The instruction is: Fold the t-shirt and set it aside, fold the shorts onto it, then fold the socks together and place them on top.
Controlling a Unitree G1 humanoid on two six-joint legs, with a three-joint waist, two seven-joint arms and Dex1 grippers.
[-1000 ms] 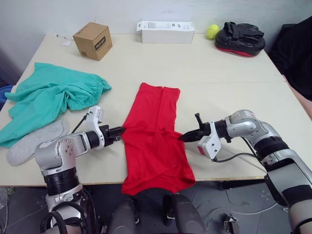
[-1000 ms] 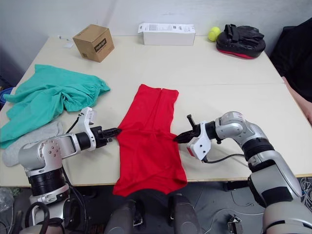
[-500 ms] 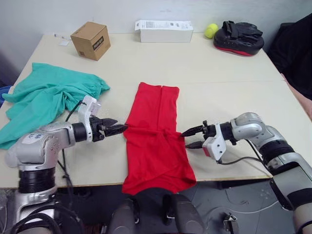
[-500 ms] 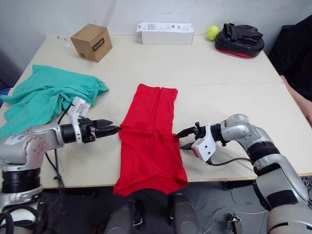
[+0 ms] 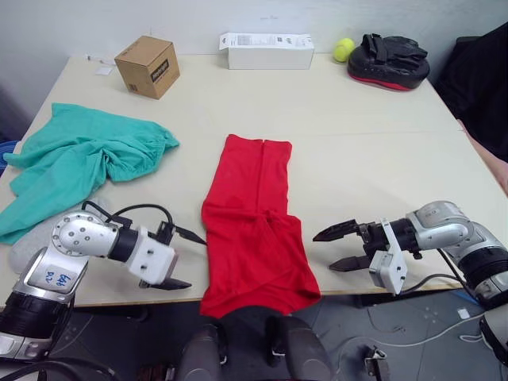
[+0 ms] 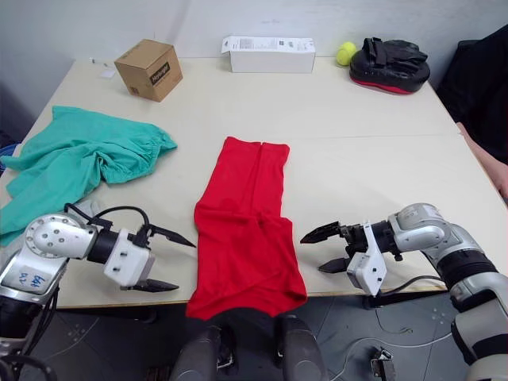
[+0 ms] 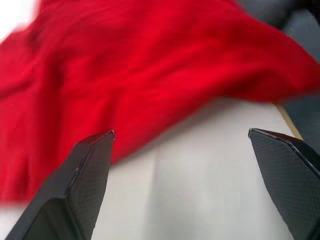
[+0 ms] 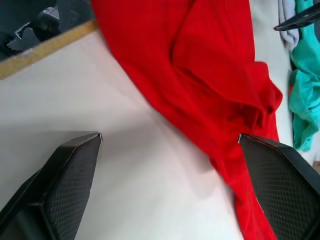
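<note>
— Nearest, then? Left gripper [image 5: 184,258] and right gripper [image 5: 340,247], fingers spread wide, empty, flanking the t-shirt [image 5: 252,230] at the desk [image 5: 357,135] front edge.
— Further back? Socks [image 5: 24,246], then shorts [image 5: 83,159], far left.

T-shirt at the centre, our arms flanking it

We see the t-shirt [image 5: 254,222] mid-tabletop [image 5: 373,135], its near end over the front edge; the shorts [image 5: 79,159] lie left, the socks [image 5: 32,242] before them, the left gripper [image 5: 184,258] and right gripper [image 5: 337,248] either side.
</note>
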